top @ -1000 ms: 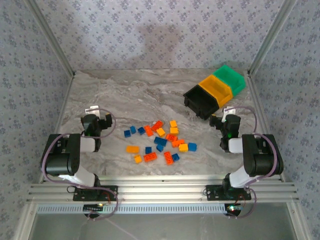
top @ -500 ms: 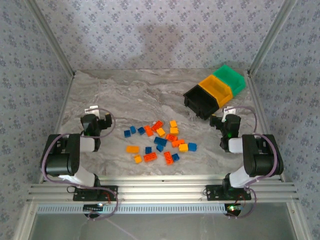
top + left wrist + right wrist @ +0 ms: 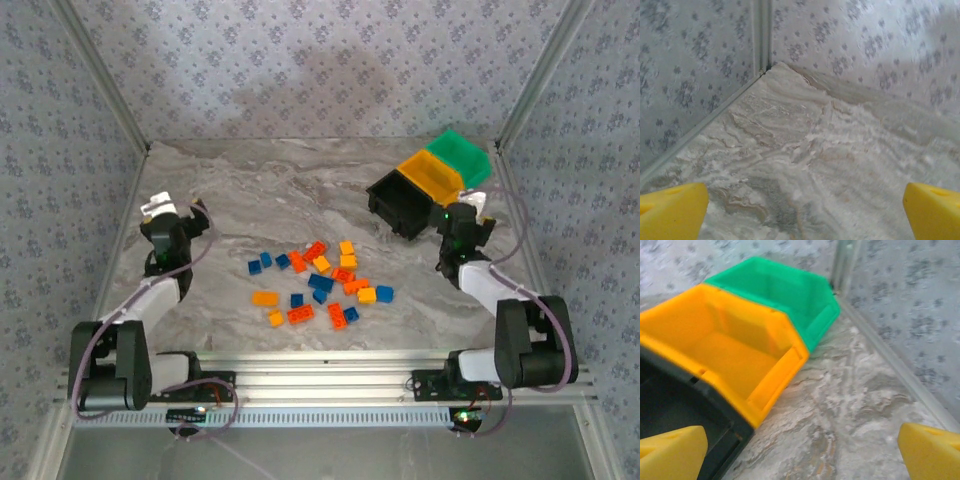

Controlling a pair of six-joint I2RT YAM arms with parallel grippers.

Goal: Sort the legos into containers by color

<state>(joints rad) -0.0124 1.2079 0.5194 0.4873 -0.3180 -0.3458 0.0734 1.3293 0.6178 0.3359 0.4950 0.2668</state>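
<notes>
Top external view: the legos are lying loose in one cluster mid-table, between my two arms. Blue, red-orange and yellow-orange pcs are all mixed together on the marble. The bins are sitting joined in a slanted row at far right: black bin closest to the pile, yellow bin in the middle, green bin farthest back, near the corner post.

My left gripper is hovering over bare marble near the left edge, well apart from the pile. On the L wrist cam its fingers are standing wide apart w/ marble showing between them, and I'm looking toward the far left corner where the walls are meeting.

My right gripper is hanging just beside the black bin, on its right side. On the R wrist cam its fingers are spread wide too — holding no brick. That cam is showing the black bin at lower left, then the yellow bin, then the green bin beyond, w/ marble to their right.
</notes>
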